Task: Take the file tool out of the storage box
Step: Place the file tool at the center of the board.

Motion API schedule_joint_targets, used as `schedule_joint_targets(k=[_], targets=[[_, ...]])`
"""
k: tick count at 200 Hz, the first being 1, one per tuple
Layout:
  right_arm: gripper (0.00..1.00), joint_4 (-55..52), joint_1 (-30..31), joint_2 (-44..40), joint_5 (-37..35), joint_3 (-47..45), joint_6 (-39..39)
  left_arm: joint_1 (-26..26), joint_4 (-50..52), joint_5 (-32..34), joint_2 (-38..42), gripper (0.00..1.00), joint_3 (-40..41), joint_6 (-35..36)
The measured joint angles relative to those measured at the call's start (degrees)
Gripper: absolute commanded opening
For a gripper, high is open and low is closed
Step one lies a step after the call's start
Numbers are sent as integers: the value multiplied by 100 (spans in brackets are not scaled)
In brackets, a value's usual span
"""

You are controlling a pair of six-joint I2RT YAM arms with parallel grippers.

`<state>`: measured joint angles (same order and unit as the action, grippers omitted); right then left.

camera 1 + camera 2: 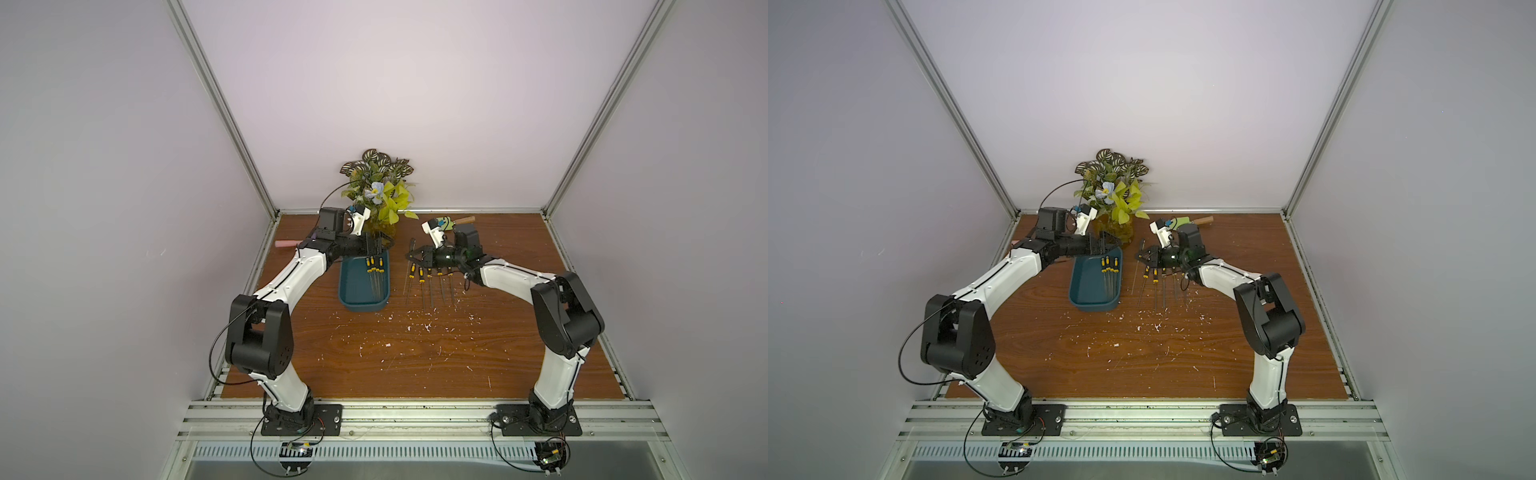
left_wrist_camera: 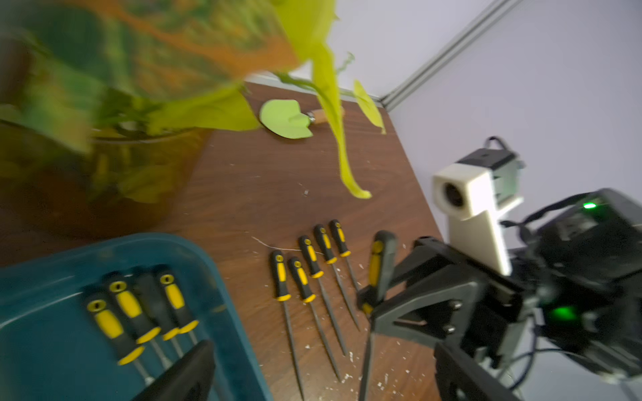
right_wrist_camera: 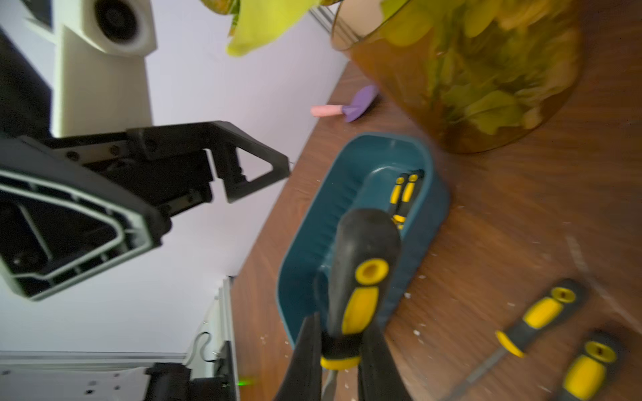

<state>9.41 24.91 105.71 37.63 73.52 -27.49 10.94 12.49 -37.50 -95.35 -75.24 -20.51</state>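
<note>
The dark teal storage box (image 1: pixel 351 293) (image 1: pixel 1086 291) (image 2: pixel 45 277) (image 3: pixel 312 222) lies left of centre, with several yellow-and-black file tools (image 1: pixel 374 266) (image 2: pixel 139 312) at its far right side. My left gripper (image 1: pixel 376 245) (image 1: pixel 1106 244) (image 2: pixel 319 382) hovers open and empty over the box's far end. Just right of the box, my right gripper (image 1: pixel 417 259) (image 1: pixel 1148 259) (image 3: pixel 342 350) is shut on the handle of one file tool (image 1: pixel 411 249) (image 2: pixel 380 264) (image 3: pixel 361 284), held above the table. Several more files (image 1: pixel 432 276) (image 2: pixel 312 270) lie in a row beneath it.
An amber vase of leaves (image 1: pixel 382 224) (image 3: pixel 469 80) stands just behind the box, close to both grippers. A green trowel (image 1: pixel 457 220) (image 2: pixel 286 119) lies at the back right, a pink-handled purple one (image 1: pixel 286 244) (image 3: pixel 347 107) at the back left. White flecks dot the wood.
</note>
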Motion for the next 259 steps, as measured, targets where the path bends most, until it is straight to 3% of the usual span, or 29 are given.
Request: schedule_joint_targets(k=[44, 89, 128, 210, 259], targets=[[0, -3018, -522, 109, -1615, 1091, 1456, -63, 531, 1014, -9, 100, -201, 310], [0, -4389, -671, 817, -2728, 1478, 1954, -74, 846, 1412, -142, 100, -229, 479], [0, -4780, -671, 1165, -3176, 1687, 2081, -74, 935, 1517, -170, 100, -227, 566], [0, -4739, -710, 1523, -3287, 1821, 2098, -74, 1045, 1574, -271, 100, -160, 590], [18, -4715, -750, 1773, -3309, 2107, 2055, -74, 1054, 1574, -282, 100, -131, 592]])
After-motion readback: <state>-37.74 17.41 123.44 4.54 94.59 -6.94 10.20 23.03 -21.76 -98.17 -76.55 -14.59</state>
